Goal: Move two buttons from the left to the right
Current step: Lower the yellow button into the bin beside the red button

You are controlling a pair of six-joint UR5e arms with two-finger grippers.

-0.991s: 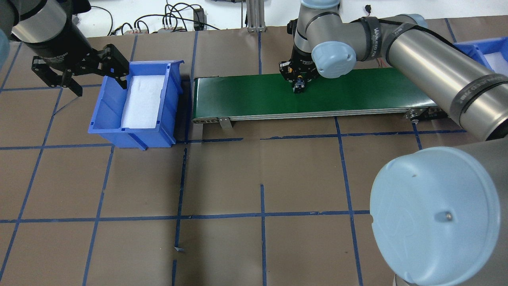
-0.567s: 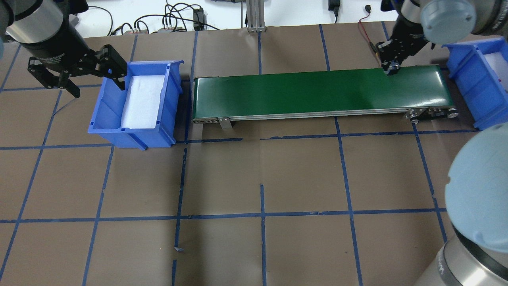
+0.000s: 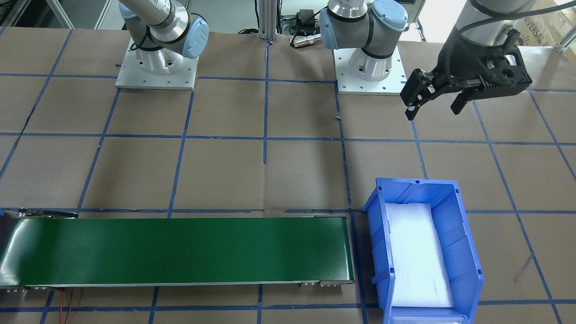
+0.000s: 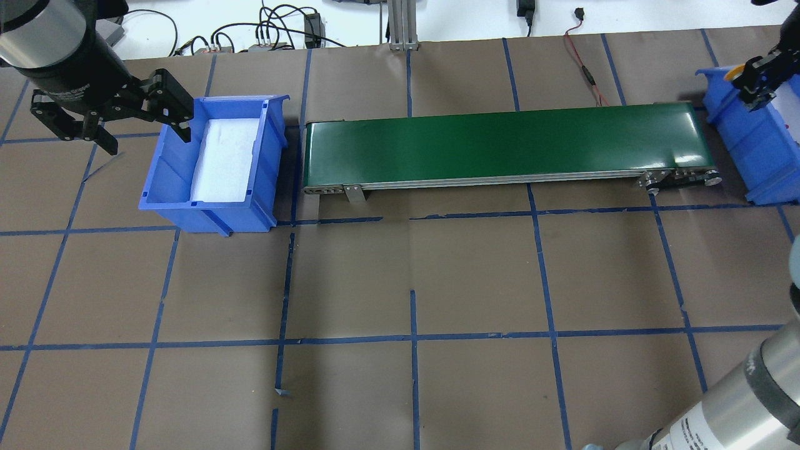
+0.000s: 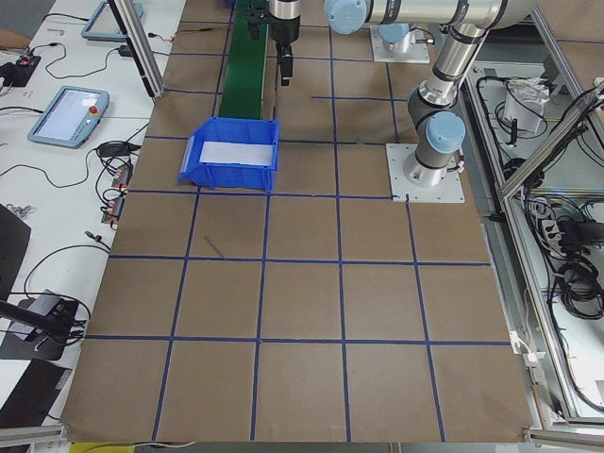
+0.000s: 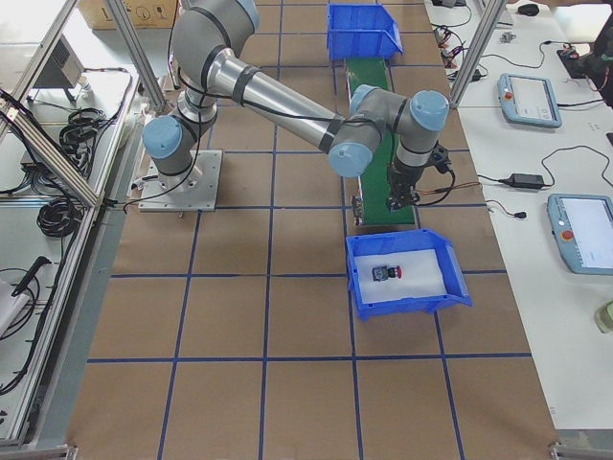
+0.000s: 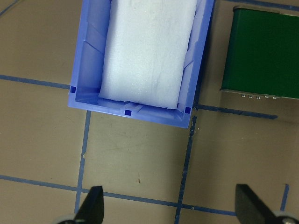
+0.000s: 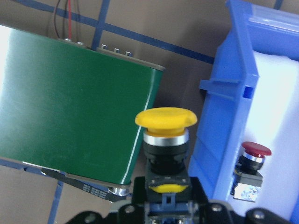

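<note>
Currently I read the right pincer (image 8: 167, 189) clamped on the yellow button (image 8: 166, 119), held between the green belt (image 8: 70, 102) end and the right bin (image 8: 224, 140). The red button (image 8: 252, 156) lies inside that bin. The left pincer (image 3: 432, 110) hangs wide open, empty.

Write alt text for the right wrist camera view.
The right gripper grips a yellow mushroom-cap button, seen between the end of the green conveyor belt and a blue bin. A red button sits on the white foam inside that bin.
</note>
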